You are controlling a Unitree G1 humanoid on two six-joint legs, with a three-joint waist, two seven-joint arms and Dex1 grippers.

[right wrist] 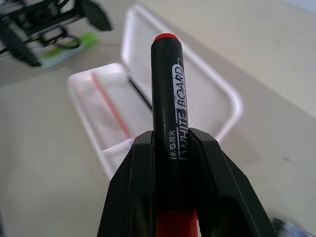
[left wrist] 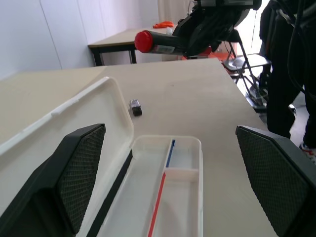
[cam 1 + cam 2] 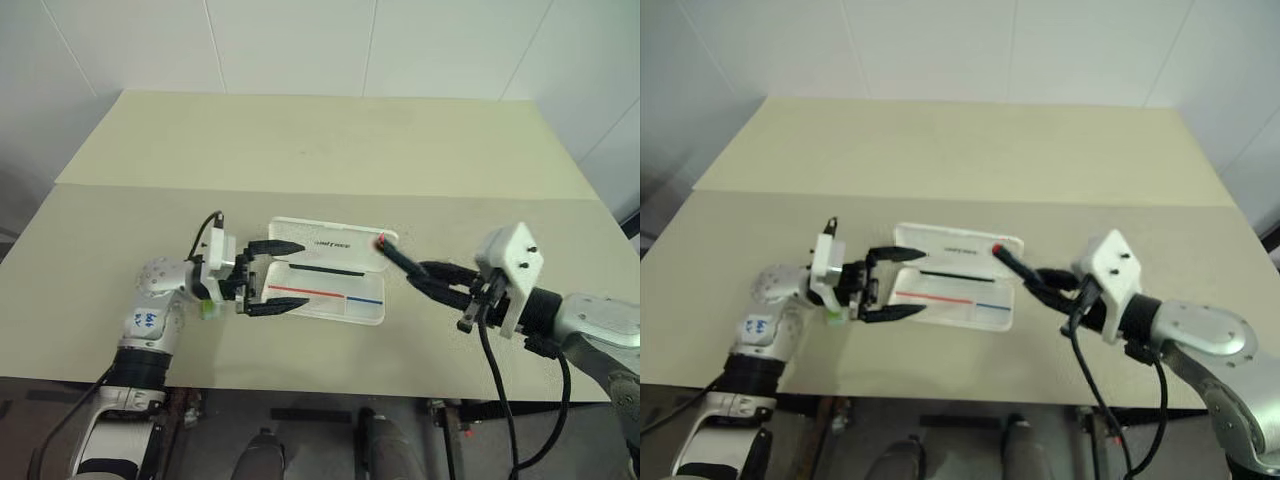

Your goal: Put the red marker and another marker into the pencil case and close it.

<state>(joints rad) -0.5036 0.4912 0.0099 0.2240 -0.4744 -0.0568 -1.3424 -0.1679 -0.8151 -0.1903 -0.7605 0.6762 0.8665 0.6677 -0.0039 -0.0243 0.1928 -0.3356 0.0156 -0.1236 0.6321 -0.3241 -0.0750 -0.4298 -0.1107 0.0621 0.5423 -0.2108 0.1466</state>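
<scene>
1. A short green marker is seen lying on the worktop, just beside the left pincer and close to the left end of the pencil case.
2. The left pincer is held wide open, with nothing in it. One finger is above the left end of the case and one is below it, so the case could be steadied by it.
3. The pencil case is seen lying open and flat on the worktop. The lid is laid back on the far side. The tray with the red and blue lines looks empty.
4. The red marker is gripped tight by the closed right pincer. It is held in the air near the right end of the case, and its red-tipped end is pointed at the case.
5. The step in hand is thought to be this: the red marker is to be laid in the tray.
6. To do it well, the marker should be turned until it is lined up with the long side of the tray. It should be brought low and let go only when it is close to the tray floor, so it is not bounced out.
7. The lid and the left pincer should not be bumped on the way.
</scene>
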